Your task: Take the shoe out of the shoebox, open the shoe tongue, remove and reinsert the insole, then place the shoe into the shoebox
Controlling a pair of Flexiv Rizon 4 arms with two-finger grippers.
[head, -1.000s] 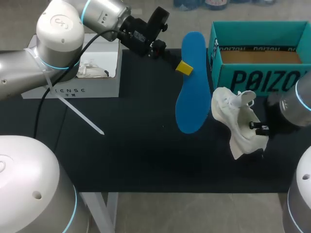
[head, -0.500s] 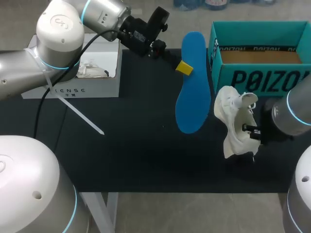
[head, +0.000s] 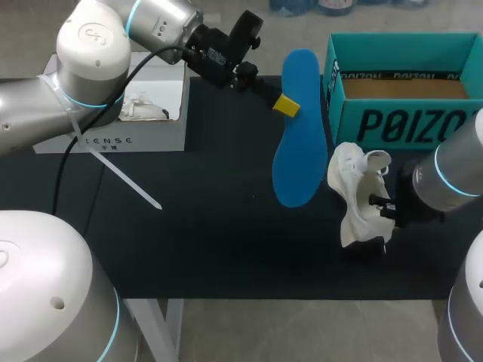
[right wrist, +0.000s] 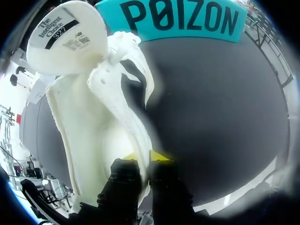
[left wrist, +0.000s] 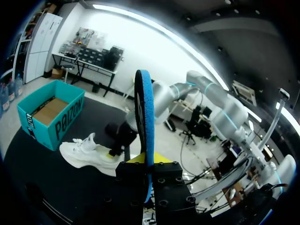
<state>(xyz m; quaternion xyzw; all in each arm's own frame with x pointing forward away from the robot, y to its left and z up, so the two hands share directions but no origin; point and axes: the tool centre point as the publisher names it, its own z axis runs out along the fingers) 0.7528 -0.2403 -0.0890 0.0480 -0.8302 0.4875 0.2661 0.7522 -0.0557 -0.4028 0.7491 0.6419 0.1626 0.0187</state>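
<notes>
My left gripper (head: 284, 105) hangs above the table's back middle, shut on the edge of a blue insole (head: 299, 130) that dangles nearly upright. From the left wrist, that insole (left wrist: 146, 117) rises edge-on from between the fingers of the gripper (left wrist: 148, 161). The white shoe (head: 357, 197) stands on the tabletop in front of the teal shoebox (head: 400, 113), with my right gripper (head: 382, 212) shut on its side wall. Seen from the right wrist, the shoe's collar (right wrist: 101, 117) is pinched by the gripper (right wrist: 146, 157), and its tongue (right wrist: 65, 35) is folded back, label showing. The shoebox (right wrist: 183, 18) lies beyond.
A white open box (head: 139, 113) holding crumpled paper sits at the back left of the black tabletop (head: 211, 226). A white cable tie's tail sticks out from the left arm, above the mat. The teal shoebox's inside (head: 404, 89) shows brown cardboard.
My right gripper has carried the shoe a little to the left and toward the front, turning it more upright. The left arm and insole have not moved.
</notes>
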